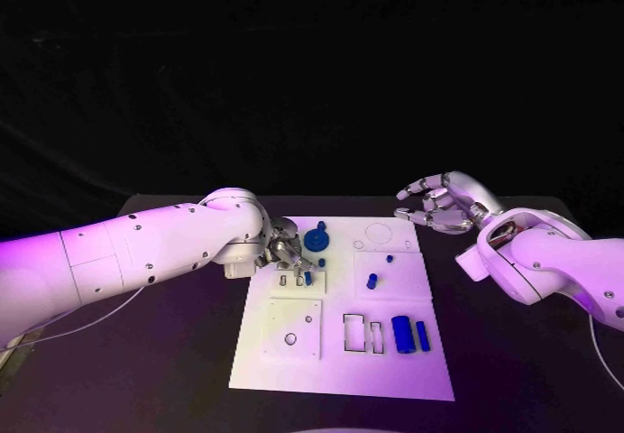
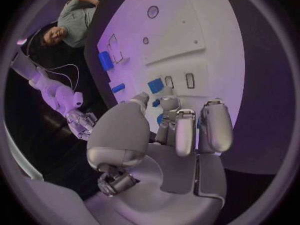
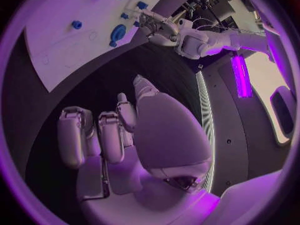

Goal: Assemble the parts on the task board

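While left robot hand (image 1: 285, 250) curls over task board (image 1: 341, 361), grip unclear, right robot hand (image 1: 440, 204) hovers, fingers loosely spread, empty.

Left hand (image 1: 284, 250) lowered, fingers (image 2: 186, 130) curled downward, right hand (image 1: 442, 203) raised, fingers curled, holding nothing

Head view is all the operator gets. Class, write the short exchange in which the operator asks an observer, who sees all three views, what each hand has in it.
Operator: The arm hides most of the left hand at the task board. Is it holding a part?
Observer: The left wrist view shows a bit of blue between its fingers. I cannot tell whether they grip it.
Operator: And the right hand, off the board?
Observer: The right wrist view shows its palm bare, fingers apart, holding nothing.
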Available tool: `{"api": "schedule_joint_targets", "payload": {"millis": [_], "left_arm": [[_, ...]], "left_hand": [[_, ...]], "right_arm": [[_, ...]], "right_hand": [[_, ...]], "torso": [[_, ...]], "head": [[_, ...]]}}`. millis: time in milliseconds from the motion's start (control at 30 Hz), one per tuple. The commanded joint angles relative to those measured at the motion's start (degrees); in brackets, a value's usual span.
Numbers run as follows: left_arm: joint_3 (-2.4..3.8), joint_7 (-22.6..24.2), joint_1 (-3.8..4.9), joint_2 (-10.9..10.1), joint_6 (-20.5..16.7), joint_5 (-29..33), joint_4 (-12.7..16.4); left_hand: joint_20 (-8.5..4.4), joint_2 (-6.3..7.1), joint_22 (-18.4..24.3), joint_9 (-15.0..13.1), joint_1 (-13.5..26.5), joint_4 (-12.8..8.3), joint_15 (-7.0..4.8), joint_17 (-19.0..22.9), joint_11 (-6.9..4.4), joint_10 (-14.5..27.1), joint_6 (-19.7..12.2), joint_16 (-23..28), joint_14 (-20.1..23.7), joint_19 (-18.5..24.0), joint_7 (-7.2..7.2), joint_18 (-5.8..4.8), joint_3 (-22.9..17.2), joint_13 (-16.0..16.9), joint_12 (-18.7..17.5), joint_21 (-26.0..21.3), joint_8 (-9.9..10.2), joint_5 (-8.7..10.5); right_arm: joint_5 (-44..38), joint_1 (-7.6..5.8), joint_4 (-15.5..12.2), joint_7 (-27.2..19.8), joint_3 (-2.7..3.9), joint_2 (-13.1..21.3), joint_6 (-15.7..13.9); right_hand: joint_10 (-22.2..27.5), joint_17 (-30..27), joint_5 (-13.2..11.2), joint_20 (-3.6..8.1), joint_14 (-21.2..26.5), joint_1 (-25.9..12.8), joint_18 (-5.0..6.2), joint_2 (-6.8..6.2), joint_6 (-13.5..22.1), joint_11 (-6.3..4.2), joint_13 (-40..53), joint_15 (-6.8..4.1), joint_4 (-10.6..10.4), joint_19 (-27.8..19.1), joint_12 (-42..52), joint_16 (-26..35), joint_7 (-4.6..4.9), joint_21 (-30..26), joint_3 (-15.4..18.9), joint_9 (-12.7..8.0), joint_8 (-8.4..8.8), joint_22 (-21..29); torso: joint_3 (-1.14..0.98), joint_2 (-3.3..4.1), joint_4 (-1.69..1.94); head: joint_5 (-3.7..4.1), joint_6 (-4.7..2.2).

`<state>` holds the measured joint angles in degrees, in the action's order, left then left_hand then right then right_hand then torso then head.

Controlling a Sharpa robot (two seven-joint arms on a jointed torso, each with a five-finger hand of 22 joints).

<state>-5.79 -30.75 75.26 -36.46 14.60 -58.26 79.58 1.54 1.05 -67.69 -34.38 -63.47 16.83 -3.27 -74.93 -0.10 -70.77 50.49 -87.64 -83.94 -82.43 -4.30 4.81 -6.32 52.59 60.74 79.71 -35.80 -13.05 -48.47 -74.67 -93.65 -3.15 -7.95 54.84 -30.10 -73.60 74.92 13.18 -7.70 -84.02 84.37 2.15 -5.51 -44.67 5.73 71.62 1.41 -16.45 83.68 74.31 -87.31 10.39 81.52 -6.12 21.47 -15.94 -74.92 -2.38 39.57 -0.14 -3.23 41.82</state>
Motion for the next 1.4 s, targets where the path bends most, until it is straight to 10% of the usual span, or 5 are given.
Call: {"api": "schedule_joint_targets", "payload": {"millis": [33,1033,1400], "left_arm": [[-0.07,-0.27,0.12,0.42,0.91,-0.04,-0.29],[-0.65,-0.19,0.06,1.65,1.4,2.37,-0.85],[-0.71,-0.16,0.06,1.76,1.21,3.37,-1.09]], "left_hand": [[0.01,-0.01,-0.03,-0.06,0.47,0.06,-0.53,-11.49,0.02,-0.18,-0.39,-0.34,-5.08,-0.25,0.14,-0.71,0.31,0.06,0.23,0.27,-0.25,-0.05],[-0.02,0.29,-1.08,-1.28,-3.78,-0.19,-0.6,-11.95,-0.09,0.13,-0.91,-0.62,-5.16,-0.7,0.26,-0.9,-1.16,0.65,0.82,0.67,-0.25,-0.58],[-0.33,0.28,-1.45,-2.26,-12.6,-1.56,-1.04,-12.04,-0.54,0.68,-1.52,-0.65,-5.16,-0.8,0.72,-0.93,-10.83,0.8,0.68,0.75,0.51,-1.08]], "right_arm": [[-0.76,-0.01,0.0,0.21,0.01,-0.06,0.84],[-0.91,-0.01,0.3,0.61,0.0,-0.48,1.2],[-0.94,-0.01,0.41,0.64,0.0,-0.56,1.25]], "right_hand": [[0.12,7.5,0.21,0.41,-4.08,-0.54,0.32,-0.23,-0.38,-0.28,-0.05,-0.22,0.11,0.12,0.11,0.26,-0.03,-0.33,-0.37,-0.02,-0.18,-8.39],[0.0,7.48,0.4,0.44,-4.07,-0.68,0.35,-0.24,-0.33,-0.29,0.03,-0.24,0.06,0.06,0.2,0.28,-0.04,-0.43,-0.44,-0.05,-0.24,-8.32],[-0.01,7.41,0.77,0.48,-4.06,-0.7,0.36,-0.22,-0.31,-0.33,-0.03,-0.28,0.09,0.04,0.18,0.32,-0.08,-0.5,-0.63,-0.08,-0.36,-8.29]], "torso": [[0.0,0.0,0.08],[-0.03,-0.06,0.1],[-0.04,-0.13,0.09]], "head": [[0.11,0.2],[0.36,0.87],[0.48,1.02]]}}
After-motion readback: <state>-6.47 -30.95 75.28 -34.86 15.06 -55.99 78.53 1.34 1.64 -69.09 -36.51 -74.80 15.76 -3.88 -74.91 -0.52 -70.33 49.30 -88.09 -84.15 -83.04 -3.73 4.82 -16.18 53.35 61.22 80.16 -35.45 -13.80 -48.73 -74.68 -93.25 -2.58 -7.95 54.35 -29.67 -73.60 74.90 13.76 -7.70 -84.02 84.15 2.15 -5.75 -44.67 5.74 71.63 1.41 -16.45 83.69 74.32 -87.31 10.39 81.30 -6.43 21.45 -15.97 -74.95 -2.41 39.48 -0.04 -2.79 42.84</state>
